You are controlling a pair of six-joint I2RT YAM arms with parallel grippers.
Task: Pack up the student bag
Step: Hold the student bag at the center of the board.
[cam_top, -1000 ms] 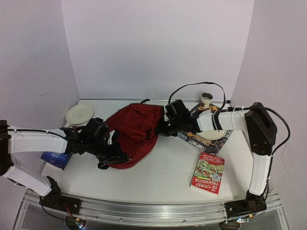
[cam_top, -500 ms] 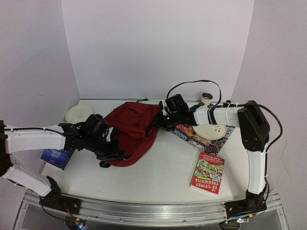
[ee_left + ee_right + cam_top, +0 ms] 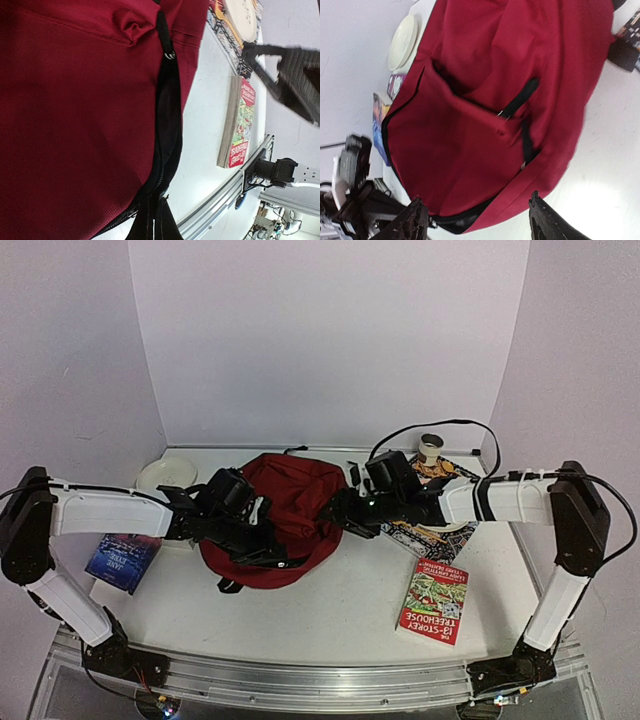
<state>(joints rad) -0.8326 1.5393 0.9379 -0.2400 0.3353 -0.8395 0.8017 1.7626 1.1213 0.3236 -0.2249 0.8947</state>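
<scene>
On the table [image 3: 340, 615] the student bag [image 3: 290, 505] lies in the middle, with a plate [image 3: 165, 476] at its far left, a book [image 3: 120, 558] at its near left, and to its right a cup [image 3: 431, 448] behind a second plate [image 3: 243, 15] on another book [image 3: 405, 536], with a Treehouse book [image 3: 437, 600] nearest.

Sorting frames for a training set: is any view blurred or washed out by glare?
Top external: evenly lit, student bag clear. Left wrist: bag weave crisp, right arm at upper right smeared. Right wrist: bright glare on the table at lower right.

Student bag [image 3: 285, 505] filled desk [image 3: 340, 615] centre; left claw [image 3: 268, 554], right claw [image 3: 338, 512] crowded its flanks. Clear lane lay along near edge, between bag and red book [image 3: 435, 600]. Blue book [image 3: 122, 558], plate [image 3: 165, 475] blocked left; patterned book [image 3: 405, 532], cup [image 3: 431, 447] blocked right rear.
</scene>
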